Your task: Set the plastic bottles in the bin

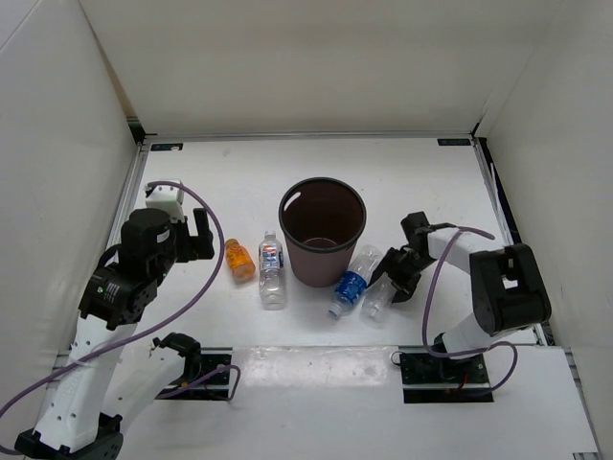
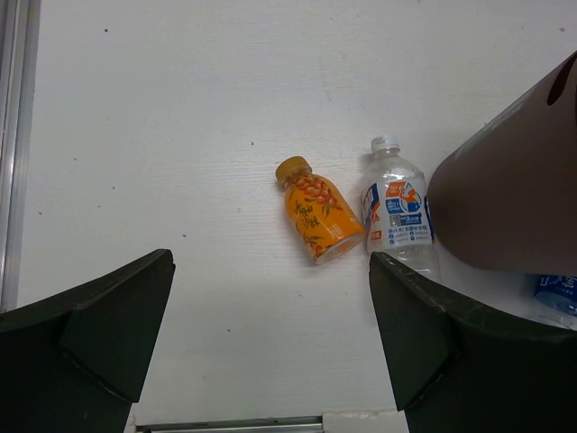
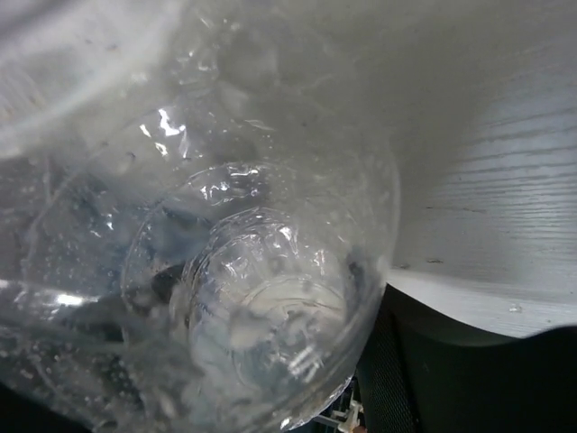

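The bin [image 1: 321, 266] stands mid-table, also at the right edge of the left wrist view [image 2: 514, 194]. A short orange bottle [image 1: 239, 261] [image 2: 317, 216] and a clear bottle with a blue-white label [image 1: 272, 268] [image 2: 397, 212] lie to its left. A blue-labelled bottle [image 1: 352, 283] [image 2: 554, 293] lies to its right. Beside that lies an unlabelled clear bottle [image 1: 377, 299], and my right gripper [image 1: 395, 276] is shut on its base. That base [image 3: 261, 289] fills the right wrist view and presses on one finger [image 3: 451, 379]; the other finger is hidden. My left gripper [image 1: 192, 230] [image 2: 270, 260] hangs open and empty, left of the orange bottle.
White walls enclose the table on three sides. A metal rail [image 2: 13, 135] runs along the left edge. The arm bases and their cables [image 1: 206, 374] sit at the near edge.
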